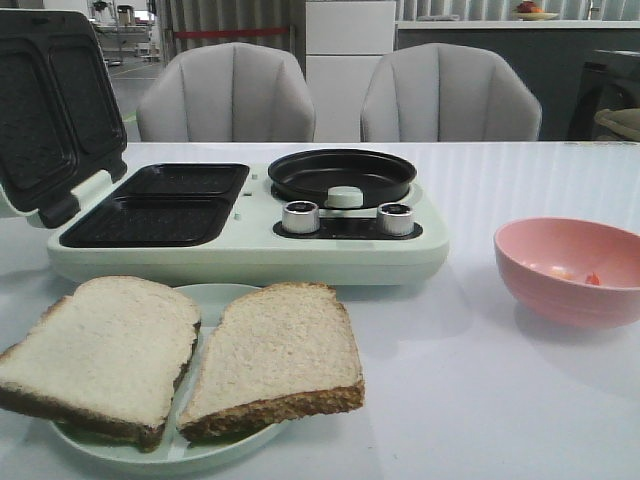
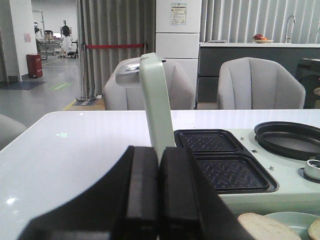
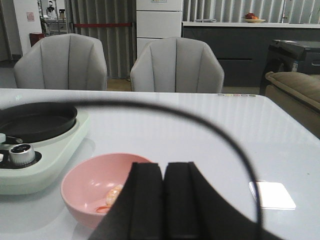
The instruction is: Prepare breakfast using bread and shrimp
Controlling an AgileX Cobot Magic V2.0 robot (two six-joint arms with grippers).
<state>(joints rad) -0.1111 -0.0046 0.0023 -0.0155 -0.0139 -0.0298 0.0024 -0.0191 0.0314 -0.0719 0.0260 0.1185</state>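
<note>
Two slices of bread, one on the left (image 1: 100,350) and one on the right (image 1: 280,355), lie side by side on a pale green plate (image 1: 215,297) at the table's front. The shrimp (image 1: 575,273), small and orange-pink, lies inside a pink bowl (image 1: 570,300) at the right. In the right wrist view my right gripper (image 3: 164,200) is shut on nothing, just short of the bowl (image 3: 82,200) and the shrimp (image 3: 114,192). My left gripper (image 2: 159,190) is shut and empty, near the upright lid (image 2: 156,100), with a bread edge (image 2: 262,227) beside it. Neither gripper shows in the front view.
A pale green breakfast maker (image 1: 250,255) stands behind the plate, its lid (image 1: 55,100) raised at the left. It has two dark sandwich wells (image 1: 160,205), a round black pan (image 1: 342,172) and two knobs (image 1: 300,216). Two grey chairs stand beyond the table.
</note>
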